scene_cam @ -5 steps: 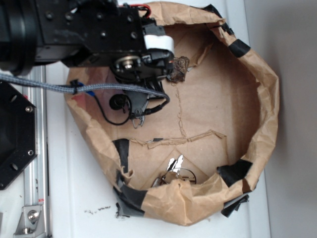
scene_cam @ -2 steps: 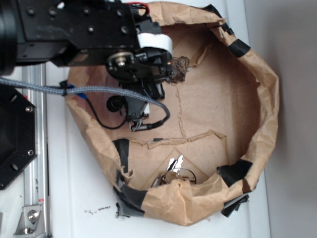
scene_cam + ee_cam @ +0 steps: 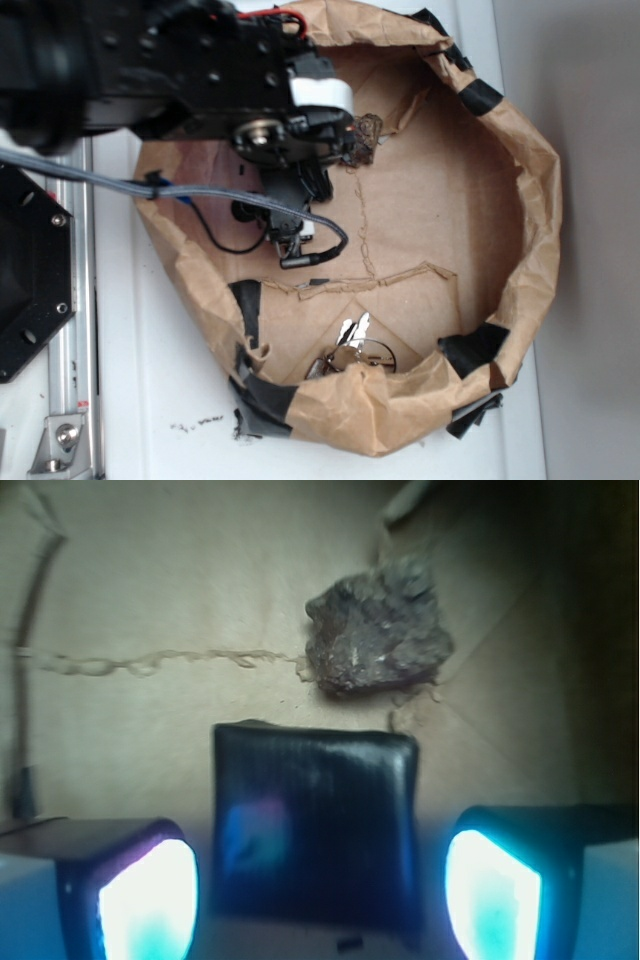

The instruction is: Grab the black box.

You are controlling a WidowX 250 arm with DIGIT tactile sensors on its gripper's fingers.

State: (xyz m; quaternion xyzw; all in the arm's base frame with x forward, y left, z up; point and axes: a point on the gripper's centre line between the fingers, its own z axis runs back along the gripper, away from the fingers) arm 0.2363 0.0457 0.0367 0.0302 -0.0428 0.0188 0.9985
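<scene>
Black box [image 3: 315, 825], glossy and roughly square with rounded corners, lay flat on the brown paper floor [image 3: 440, 215] of the bin, and in your wrist view it sat between the two glowing pads [image 3: 148, 905] of the gripper [image 3: 320, 900], nearer the camera than the brown lumpy rock [image 3: 378, 630]. You had the jaws spread: one pad stood left of the box and the other right, each with a sliver of paper showing beside the box's edge, so neither was clearly touching it. The rock rested just beyond the box's far right corner, close but apart from it, with a thin pale ragged seam [image 3: 160, 662] running left from it across the paper. In your exterior view the black arm [image 3: 190, 70] reached in from the left over the crumpled paper wall [image 3: 545, 190], patched with black tape [image 3: 475, 345], and covered the box entirely; only the rock [image 3: 362, 138] peeked out at the arm's right edge. A bunch of keys [image 3: 350, 350] lay near the bottom wall, well apart from the gripper. A black hexagonal plate [image 3: 30, 270] with screws lay outside the bin on the left.
</scene>
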